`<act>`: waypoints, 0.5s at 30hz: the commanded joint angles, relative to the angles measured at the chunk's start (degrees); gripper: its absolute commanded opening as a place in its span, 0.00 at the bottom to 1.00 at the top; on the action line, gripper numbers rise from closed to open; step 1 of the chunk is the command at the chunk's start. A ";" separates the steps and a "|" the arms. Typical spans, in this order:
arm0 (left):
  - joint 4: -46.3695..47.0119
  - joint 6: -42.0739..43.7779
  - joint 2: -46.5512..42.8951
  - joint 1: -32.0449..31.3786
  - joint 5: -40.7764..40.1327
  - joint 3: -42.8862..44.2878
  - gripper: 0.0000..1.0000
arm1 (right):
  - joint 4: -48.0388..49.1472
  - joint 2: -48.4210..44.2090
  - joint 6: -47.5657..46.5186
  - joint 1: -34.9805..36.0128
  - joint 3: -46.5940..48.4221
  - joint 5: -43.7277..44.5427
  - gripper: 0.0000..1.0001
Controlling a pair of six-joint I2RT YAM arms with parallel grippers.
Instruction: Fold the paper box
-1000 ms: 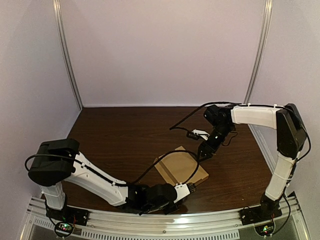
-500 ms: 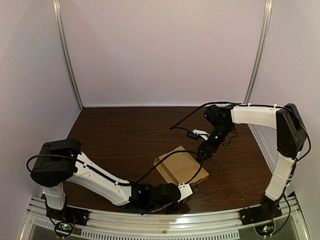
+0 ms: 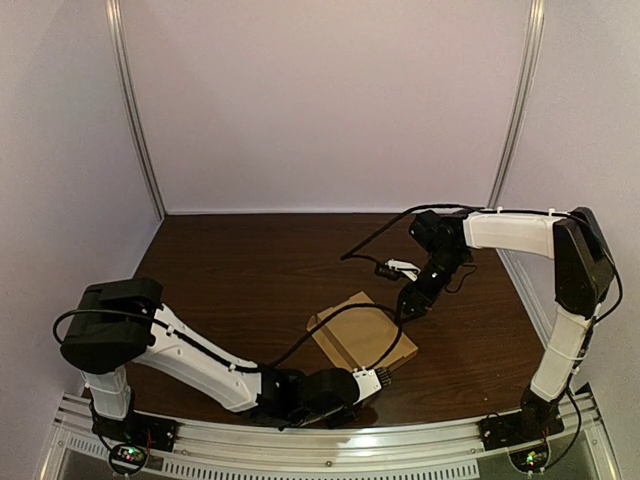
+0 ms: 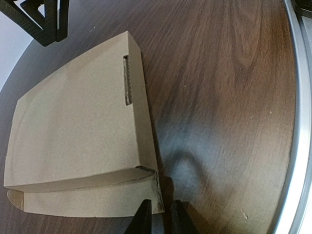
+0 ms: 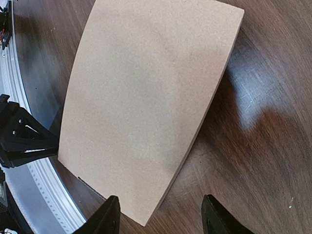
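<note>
The flattened brown paper box (image 3: pixel 362 332) lies on the dark wooden table, a narrow flap folded along its near side (image 4: pixel 87 197). My left gripper (image 4: pixel 161 219) sits low at the box's near right corner; its fingers are almost together, and the flap's corner stands between them. My right gripper (image 5: pixel 161 217) hangs open just above the far corner of the box (image 5: pixel 146 107), touching nothing. Its black fingers (image 4: pixel 41 19) show at the top left of the left wrist view. In the top view it is at the box's far right edge (image 3: pixel 408 305).
A metal rail (image 3: pixel 330 440) runs along the table's near edge, close behind the left gripper. A black cable (image 3: pixel 330 318) arcs over the box. A small white and black part (image 3: pixel 398 268) hangs by the right arm. White walls enclose the table.
The left gripper has crept slightly right along the near edge to the box's corner. The right arm and the box are almost unmoved.
</note>
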 commanded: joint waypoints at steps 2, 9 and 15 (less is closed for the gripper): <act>-1.41 -0.03 1.58 -0.17 -0.33 2.70 0.15 | 0.56 -1.39 -0.49 -0.60 -0.87 -0.87 0.57; -2.71 0.06 2.63 -0.07 -0.32 4.22 0.09 | -0.07 -1.85 -1.13 -0.61 -1.45 -0.82 0.57; -3.51 -0.01 3.06 0.02 0.04 5.00 0.05 | 0.08 -2.18 -1.39 -0.59 -2.59 -1.02 0.57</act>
